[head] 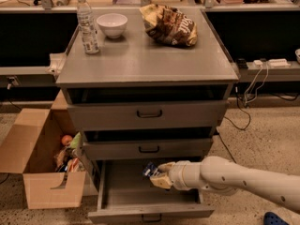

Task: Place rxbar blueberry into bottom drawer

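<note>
Holding gripper (158, 174) over open bottom drawer (123, 194), below counter (140, 60) front edge, pinching rxbar blueberry (150, 169). Hiding part of it behind gripper. Cropping arm (253, 182) at right frame edge.

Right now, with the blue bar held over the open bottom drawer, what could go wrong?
The pincer, above the open bottom drawer, grips the rxbar blueberry near one end, so the bar might tilt or slip out early. The front of the middle drawer is close above the pincer; lifting straight up could bump it.
</note>
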`<move>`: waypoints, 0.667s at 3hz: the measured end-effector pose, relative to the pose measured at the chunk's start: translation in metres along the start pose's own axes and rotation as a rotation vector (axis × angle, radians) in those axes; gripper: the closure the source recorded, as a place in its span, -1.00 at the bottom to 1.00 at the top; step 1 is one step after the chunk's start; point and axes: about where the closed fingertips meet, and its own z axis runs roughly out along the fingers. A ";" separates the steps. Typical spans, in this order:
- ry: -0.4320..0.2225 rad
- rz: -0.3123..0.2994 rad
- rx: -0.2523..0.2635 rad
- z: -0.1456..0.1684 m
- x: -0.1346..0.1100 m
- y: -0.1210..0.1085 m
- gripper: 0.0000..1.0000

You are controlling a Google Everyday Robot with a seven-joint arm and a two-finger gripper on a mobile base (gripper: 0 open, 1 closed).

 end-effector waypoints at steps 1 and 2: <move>0.033 0.054 -0.024 0.038 0.039 -0.009 1.00; 0.088 0.152 -0.064 0.085 0.087 -0.021 1.00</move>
